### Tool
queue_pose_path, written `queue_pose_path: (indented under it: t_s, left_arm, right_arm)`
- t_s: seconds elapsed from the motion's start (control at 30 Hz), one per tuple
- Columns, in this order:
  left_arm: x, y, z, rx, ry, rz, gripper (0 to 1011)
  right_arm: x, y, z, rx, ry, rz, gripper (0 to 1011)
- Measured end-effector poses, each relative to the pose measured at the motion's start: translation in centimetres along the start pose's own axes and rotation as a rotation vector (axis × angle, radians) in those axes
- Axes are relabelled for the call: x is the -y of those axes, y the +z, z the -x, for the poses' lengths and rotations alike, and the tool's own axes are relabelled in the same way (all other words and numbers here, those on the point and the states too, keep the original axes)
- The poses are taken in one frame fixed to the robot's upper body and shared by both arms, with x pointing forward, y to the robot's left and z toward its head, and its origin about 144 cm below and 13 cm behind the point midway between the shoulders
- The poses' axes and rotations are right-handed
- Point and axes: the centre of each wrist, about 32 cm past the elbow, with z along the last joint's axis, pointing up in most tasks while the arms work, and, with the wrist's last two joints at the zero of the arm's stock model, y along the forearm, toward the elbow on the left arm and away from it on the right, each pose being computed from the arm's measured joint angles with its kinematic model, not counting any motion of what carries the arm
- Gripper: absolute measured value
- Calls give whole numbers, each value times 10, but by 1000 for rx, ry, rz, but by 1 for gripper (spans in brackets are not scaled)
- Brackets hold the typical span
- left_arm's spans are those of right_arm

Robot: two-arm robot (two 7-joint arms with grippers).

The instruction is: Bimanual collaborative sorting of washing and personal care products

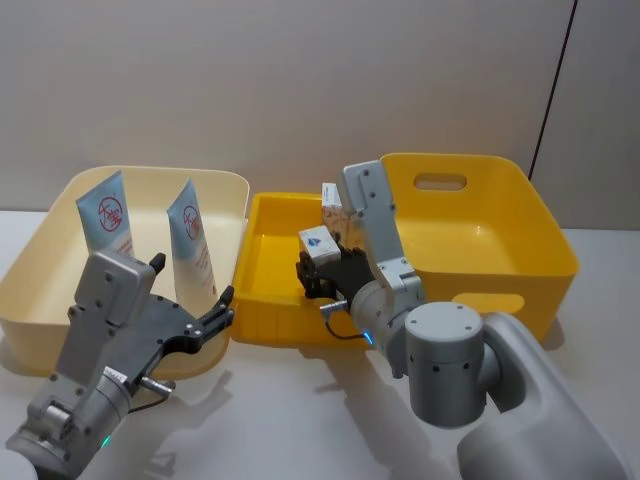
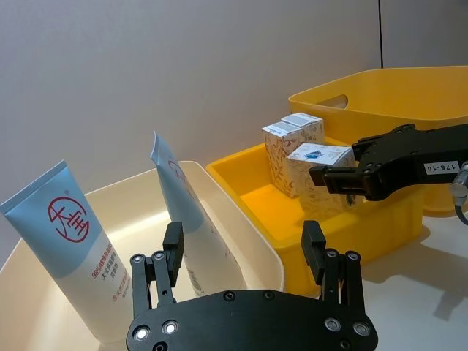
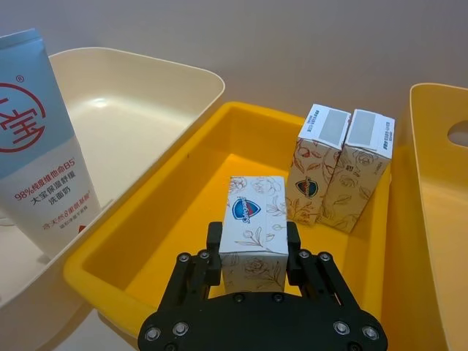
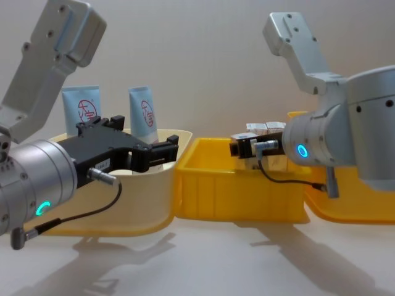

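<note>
Head view: at centre, the right claw (image 1: pixel 318 272) grips a carton (image 1: pixel 317 243) over the yellow tray (image 1: pixel 262 290). At lower left, the left claw (image 1: pixel 192 282) hangs beside the cream bin (image 1: pixel 60 200), which holds two tubes (image 1: pixel 105 215).

Left wrist view: that claw is wide open and empty.

Right wrist view: two more cartons (image 3: pixel 340 164) stand just beyond the held one. Set down too close, it could knock them over; released high, it may topple.

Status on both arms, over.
Right gripper shut on carton at small yellow bin. Left gripper open, empty, by cream bin. Two tubes inside. Nothing blocking.
</note>
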Motion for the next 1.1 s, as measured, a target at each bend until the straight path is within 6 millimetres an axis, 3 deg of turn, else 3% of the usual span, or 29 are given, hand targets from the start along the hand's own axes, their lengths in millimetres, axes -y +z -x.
queue_pose_path:
  t_s: [0.13, 1.1]
  left_arm:
    - [0, 0, 0, 0, 0, 0, 1003]
    - [0, 0, 0, 0, 0, 0, 1003]
  right_arm:
    - [0, 0, 0, 0, -1, 0, 444]
    - [3, 3, 0, 0, 9, -52, 444]
